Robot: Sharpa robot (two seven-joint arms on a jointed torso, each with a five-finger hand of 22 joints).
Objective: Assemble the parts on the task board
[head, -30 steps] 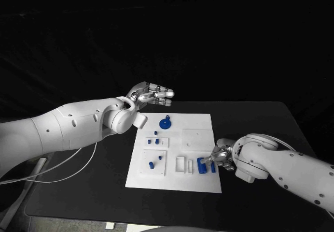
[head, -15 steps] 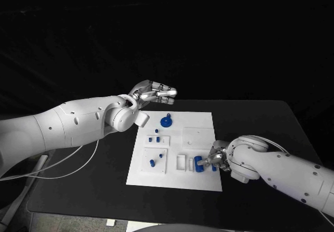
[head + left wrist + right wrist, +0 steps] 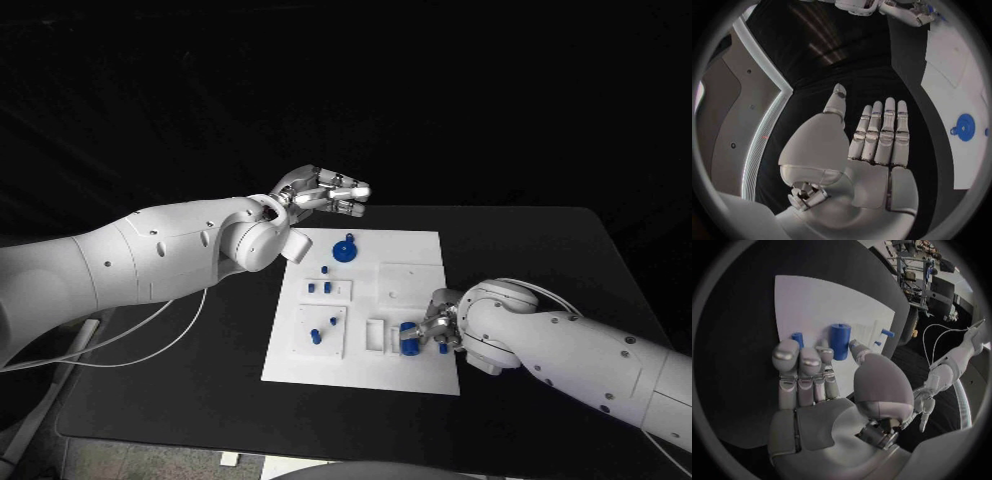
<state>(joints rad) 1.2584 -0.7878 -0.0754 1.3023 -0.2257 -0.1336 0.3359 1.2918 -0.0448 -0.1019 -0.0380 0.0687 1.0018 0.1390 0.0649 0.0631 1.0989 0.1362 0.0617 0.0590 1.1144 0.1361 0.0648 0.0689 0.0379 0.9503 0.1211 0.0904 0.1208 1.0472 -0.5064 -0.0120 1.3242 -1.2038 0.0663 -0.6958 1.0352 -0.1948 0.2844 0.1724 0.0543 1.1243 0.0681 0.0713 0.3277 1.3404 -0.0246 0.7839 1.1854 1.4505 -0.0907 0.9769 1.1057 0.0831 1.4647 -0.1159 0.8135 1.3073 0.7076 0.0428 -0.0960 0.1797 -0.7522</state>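
Head view: right hand (image 3: 437, 322) shifted left over task board (image 3: 411, 250).

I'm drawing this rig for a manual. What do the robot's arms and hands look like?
Both arms are smooth white shells with rounded joints and small dark dots. A thin pale cable hangs under the left arm. The left hand and right hand are silver metal, with segmented fingers and a bulbous thumb base.

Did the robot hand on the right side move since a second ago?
Yes. The right robot hand has slid inward over the task board, from its right edge toward the blue part near the board's front.
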